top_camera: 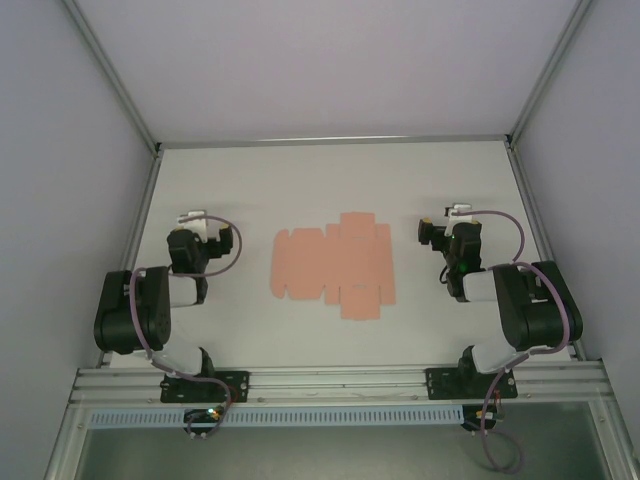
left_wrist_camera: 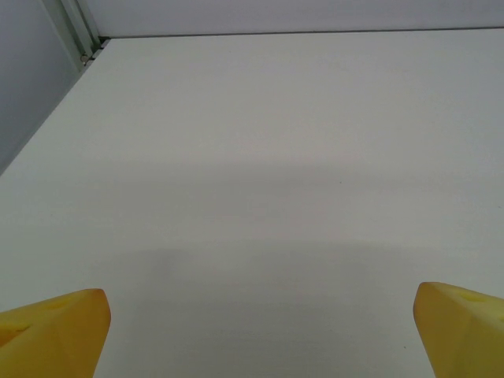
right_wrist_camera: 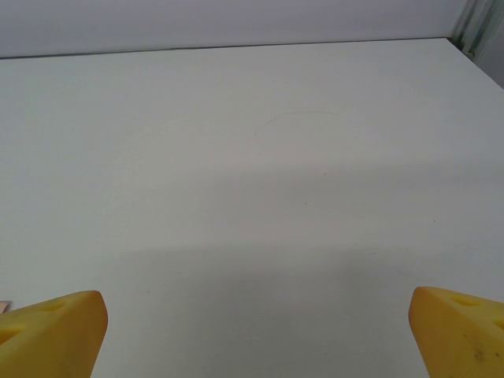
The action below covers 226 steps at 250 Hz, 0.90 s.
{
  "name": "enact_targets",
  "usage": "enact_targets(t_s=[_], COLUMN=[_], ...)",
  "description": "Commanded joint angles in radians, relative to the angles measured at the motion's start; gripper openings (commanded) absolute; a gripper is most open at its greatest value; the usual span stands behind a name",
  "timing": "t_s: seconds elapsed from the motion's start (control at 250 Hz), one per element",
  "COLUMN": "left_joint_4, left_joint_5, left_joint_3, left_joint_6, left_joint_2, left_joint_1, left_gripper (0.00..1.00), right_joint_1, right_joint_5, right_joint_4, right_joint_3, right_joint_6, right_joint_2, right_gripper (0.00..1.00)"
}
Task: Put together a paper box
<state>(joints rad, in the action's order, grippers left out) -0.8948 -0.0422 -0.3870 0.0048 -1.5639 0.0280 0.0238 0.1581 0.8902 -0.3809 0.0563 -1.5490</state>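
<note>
Assembly looks unstarted: the paper box point(top_camera: 332, 264) lies as a flat sheet mid-worktop point(top_camera: 250, 180). Left fingers point(left_wrist_camera: 55, 335) at its nine o'clock and right fingers point(right_wrist_camera: 51, 335) at three are spread wide, empty. Next, probably reach inward for a flap.

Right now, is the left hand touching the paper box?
Apart. The top external view shows bare table between the left hand and the flat paper box.

Salmon-pink paper box point(top_camera: 332, 265); white table point(top_camera: 300, 180); yellow fingertips point(left_wrist_camera: 55, 335).
</note>
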Motion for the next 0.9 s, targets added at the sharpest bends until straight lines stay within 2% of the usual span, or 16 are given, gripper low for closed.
enact_targets(t_s=[0.0,0.172,0.268,0.327,0.355,0.439,0.483,0.527,0.587,0.671,0.771,0.867,0.899], left_joint_4=[0.109,0.294,0.458,0.57,0.627,0.77,0.801,0.812,0.843,0.885,0.919,0.923,0.921], left_joint_5=[-0.019,0.018,0.032,-0.013,-0.043,-0.198,-0.309,-0.423,-0.515,-0.574,-0.579,-0.599,-0.617], left_joint_3=[-0.055,-0.102,-0.162,-0.211,-0.237,-0.304,-0.329,-0.349,-0.377,-0.401,-0.403,-0.398,-0.398], left_joint_6=[0.001,-0.008,-0.083,-0.162,-0.21,-0.324,-0.368,-0.412,-0.475,-0.535,-0.567,-0.594,-0.595], left_joint_2=[0.054,0.179,0.258,0.281,0.284,0.259,0.231,0.195,0.142,0.077,0.03,0.0,-0.004], left_joint_1=[0.013,0.011,0.008,0.008,0.006,-0.007,-0.022,-0.041,-0.072,-0.109,-0.151,-0.184,-0.192], left_gripper=[1.0,1.0,1.0,1.0,1.0,1.0,1.0,1.0,1.0,1.0,1.0,1.0,1.0], right_joint_1=[0.001,0.012,0.017,0.018,0.018,0.029,0.041,0.056,0.081,0.134,0.214,0.25,0.257], right_joint_5=[0.01,0.046,0.075,0.07,0.038,-0.047,-0.103,-0.148,-0.218,-0.255,-0.24,-0.246,-0.25], right_joint_4=[-0.062,-0.332,-0.571,-0.784,-0.87,-1.059,-1.118,-1.169,-1.2,-1.202,-1.197,-1.257,-1.267], right_joint_3=[-0.041,-0.114,-0.193,-0.273,-0.308,-0.379,-0.4,-0.415,-0.425,-0.437,-0.479,-0.545,-0.559], right_joint_6=[0.007,0.012,0.101,0.21,0.246,0.375,0.423,0.481,0.526,0.567,0.549,0.56,0.574], right_joint_2=[0.062,0.221,0.312,0.344,0.351,0.35,0.34,0.322,0.291,0.234,0.131,-0.002,-0.035], right_gripper=[1.0,1.0,1.0,1.0,0.97,0.92,0.85,0.82,0.74,0.61,0.47,0.24,0.21])
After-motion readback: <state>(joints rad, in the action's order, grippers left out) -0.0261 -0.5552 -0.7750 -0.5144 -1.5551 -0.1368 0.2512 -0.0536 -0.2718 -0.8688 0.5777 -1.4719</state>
